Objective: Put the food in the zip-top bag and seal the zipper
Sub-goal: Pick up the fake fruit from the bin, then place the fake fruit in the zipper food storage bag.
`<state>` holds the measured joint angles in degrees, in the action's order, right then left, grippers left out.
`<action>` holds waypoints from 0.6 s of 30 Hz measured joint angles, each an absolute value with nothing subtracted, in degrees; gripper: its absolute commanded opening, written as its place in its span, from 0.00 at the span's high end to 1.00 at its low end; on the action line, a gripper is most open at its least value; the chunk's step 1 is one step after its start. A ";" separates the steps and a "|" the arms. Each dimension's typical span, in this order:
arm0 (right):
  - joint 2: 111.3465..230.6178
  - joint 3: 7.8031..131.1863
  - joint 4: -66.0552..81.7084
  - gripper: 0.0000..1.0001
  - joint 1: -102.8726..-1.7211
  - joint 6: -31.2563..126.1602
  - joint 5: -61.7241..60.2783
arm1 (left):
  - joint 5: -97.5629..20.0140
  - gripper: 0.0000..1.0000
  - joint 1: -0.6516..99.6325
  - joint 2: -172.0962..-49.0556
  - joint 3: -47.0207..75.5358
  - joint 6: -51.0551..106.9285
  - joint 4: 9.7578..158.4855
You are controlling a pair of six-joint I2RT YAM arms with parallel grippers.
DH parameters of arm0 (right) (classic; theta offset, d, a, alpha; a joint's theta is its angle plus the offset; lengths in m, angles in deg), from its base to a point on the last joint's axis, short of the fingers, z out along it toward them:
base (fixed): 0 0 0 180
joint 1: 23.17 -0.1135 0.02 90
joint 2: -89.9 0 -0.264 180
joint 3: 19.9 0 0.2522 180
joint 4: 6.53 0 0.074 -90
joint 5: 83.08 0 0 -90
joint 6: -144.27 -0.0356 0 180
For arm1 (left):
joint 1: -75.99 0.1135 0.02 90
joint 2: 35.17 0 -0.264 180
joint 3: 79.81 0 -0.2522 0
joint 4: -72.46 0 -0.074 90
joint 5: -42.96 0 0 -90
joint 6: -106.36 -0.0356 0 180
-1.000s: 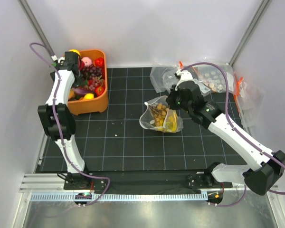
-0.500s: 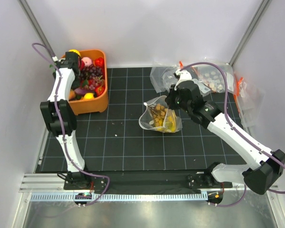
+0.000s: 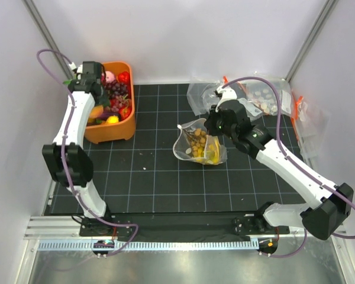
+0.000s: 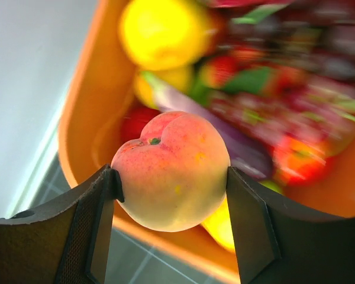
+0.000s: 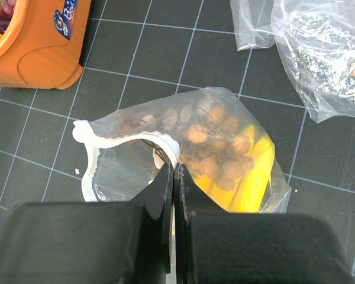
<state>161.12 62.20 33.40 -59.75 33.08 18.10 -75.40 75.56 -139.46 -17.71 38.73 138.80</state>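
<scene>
My left gripper (image 4: 171, 195) is shut on the pink-orange peach (image 4: 171, 168) and holds it above the orange basket (image 4: 77, 124). In the top view this gripper (image 3: 97, 99) hangs over the basket's left half. The clear zip-top bag (image 3: 196, 145) lies mid-table with its mouth open. The yellow banana bunch (image 5: 251, 174) and the cluster of brown balls (image 5: 219, 142) are inside it. My right gripper (image 5: 175, 173) is shut on the bag's upper mouth edge, at the white zipper strip (image 5: 124, 139), and lifts it. It also shows in the top view (image 3: 210, 131).
The orange basket (image 3: 115, 131) at the back left holds grapes, red and yellow toy fruit. Several other clear plastic bags (image 3: 254, 97) lie at the back right, close behind the open bag; they also show in the right wrist view (image 5: 319, 53).
My left arm has risen and straightened over the basket with the peach in its jaws. My right gripper has stayed on the bag's mouth, shifting only slightly.
</scene>
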 measured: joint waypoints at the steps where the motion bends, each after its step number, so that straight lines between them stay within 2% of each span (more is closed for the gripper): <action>1: 161.21 62.20 33.36 0.99 -59.75 33.05 18.10 | -74.78 0.67 74.38 -137.56 -17.19 38.82 138.32; 6: 161.45 62.20 33.16 0.99 -59.75 32.92 18.08 | -67.29 0.67 69.14 -128.23 -13.82 40.19 134.21; 10: 162.06 62.20 32.66 0.99 -59.75 32.68 17.88 | -59.22 0.67 65.23 -120.12 -6.00 43.62 127.87; 18: 163.31 62.76 32.71 0.99 -59.75 31.17 18.03 | -50.96 0.67 46.12 -110.70 8.91 50.55 113.43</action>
<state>163.31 62.76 32.71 -59.75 31.17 18.03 -50.96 46.12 -110.70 8.91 50.55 113.43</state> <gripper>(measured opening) 0.042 0.691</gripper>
